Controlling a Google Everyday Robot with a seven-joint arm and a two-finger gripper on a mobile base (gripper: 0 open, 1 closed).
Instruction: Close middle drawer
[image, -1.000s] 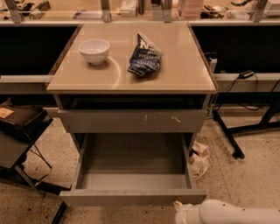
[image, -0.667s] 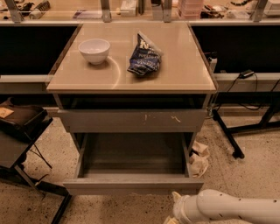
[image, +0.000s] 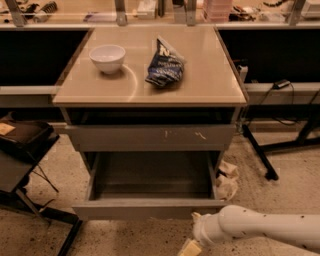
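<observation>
nearest us, our pale end effector (image: 189, 247) sits low, just before the wide grey metal middle drawer (image: 146, 209), which stands pulled well out; our gripper is open. we should press its front squarely near centre, straight inward.

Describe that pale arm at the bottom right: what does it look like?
The arm is a smooth, white, rounded tube flecked with small dark specks, ending in a ringed collar. The gripper, a cream-yellow block, sits at the picture's bottom edge.
</observation>
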